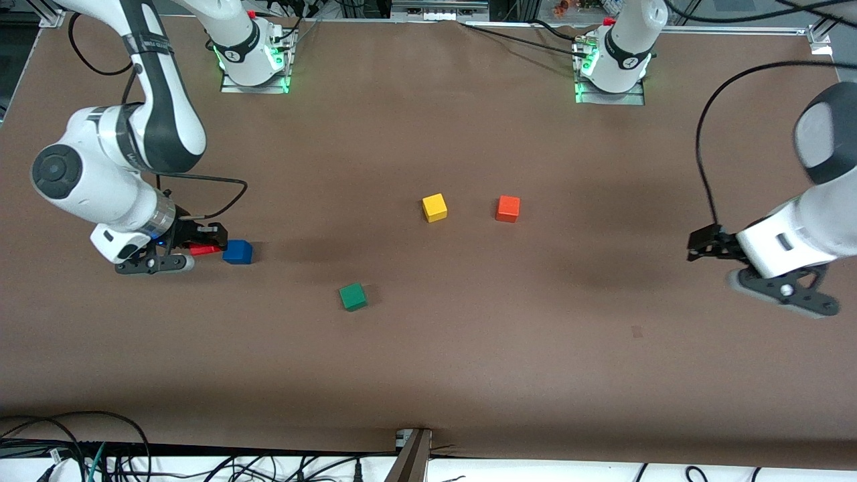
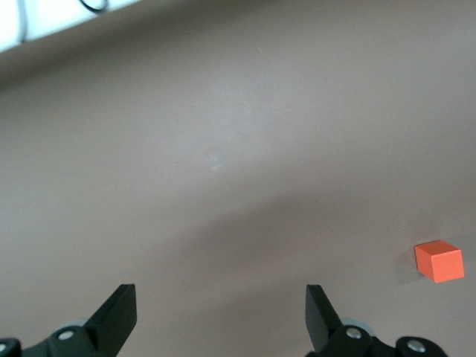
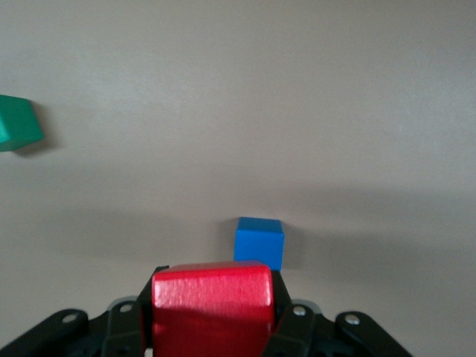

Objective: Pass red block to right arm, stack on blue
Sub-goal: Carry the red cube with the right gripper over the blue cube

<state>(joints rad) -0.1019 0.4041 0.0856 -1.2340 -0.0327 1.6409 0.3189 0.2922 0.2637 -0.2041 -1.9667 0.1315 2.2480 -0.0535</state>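
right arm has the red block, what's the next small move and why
Probably carry the right gripper a little sideways until it is over the blue cube, then lower. It is shut on the red block, which hangs beside the blue cube, not above it. The left gripper waits open at its own end of the table, so the handover looks done.

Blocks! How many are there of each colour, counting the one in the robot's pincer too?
Red block, held in the right pincer: 1
Blue block: 1
Green block: 1
Yellow block: 1
Orange block: 1
Total: 5
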